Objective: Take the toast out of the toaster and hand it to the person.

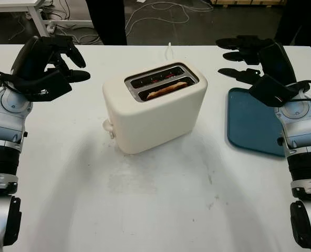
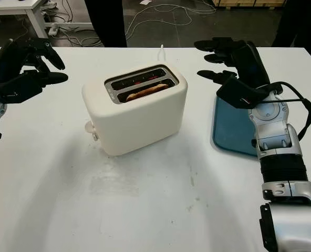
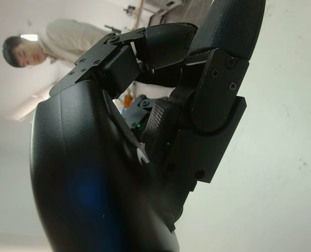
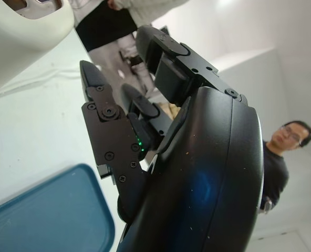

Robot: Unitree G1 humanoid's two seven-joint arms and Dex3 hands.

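The left hand [image 1: 53, 65] hangs nearly closed above the desk [image 1: 161, 199] at the upper left of the frame, holding nothing. The right hand [image 1: 250, 58] is open, at the upper right, above the far end of a blue tray [image 1: 250, 126]. Nothing of the task looks done yet. The toast [image 1: 166, 89] sits down in the nearer slot of the cream toaster [image 1: 155, 107] at centre; the farther slot looks empty. The tray carries nothing. Pulling and handing over remain; a person [image 1: 107, 21] stands beyond the desk.
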